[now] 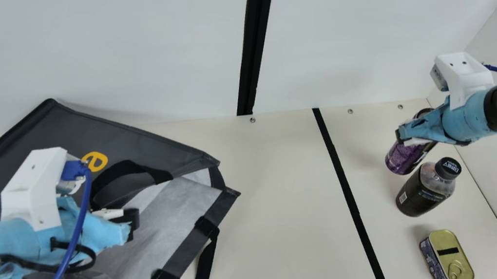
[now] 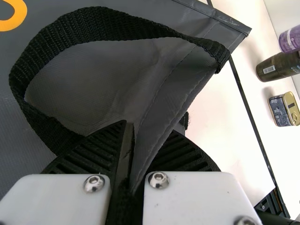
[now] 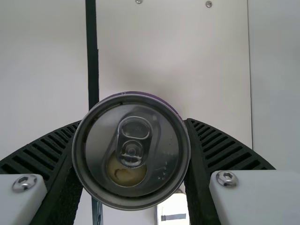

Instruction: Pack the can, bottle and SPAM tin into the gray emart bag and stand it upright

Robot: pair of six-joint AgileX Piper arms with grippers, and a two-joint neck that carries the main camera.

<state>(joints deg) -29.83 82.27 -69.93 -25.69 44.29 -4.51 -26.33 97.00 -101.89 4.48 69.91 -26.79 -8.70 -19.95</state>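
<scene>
Left pincer [image 1: 129,226], main view, about 7:30 o'clock: at the gray bag [image 1: 48,129], which lies slack toward 8, pale lining showing. Right pincer [image 1: 404,137], near 3, on the purple can [image 1: 405,158]. Dark bottle [image 1: 423,192] upright, just beside can, at its 4 to 5 o'clock. SPAM tin [image 1: 449,258] flat on cream table [image 1: 280,188], at bottle's 5.

Left wrist view: ribbed fingers [image 2: 101,150] nip a fold of bag fabric; black strap [image 2: 112,23] loops near them.

Right wrist view: fingers [image 3: 220,145] grip can from opposite sides, below its lid; tab [image 3: 133,140] uppermost. Can's contact with table: none.
</scene>
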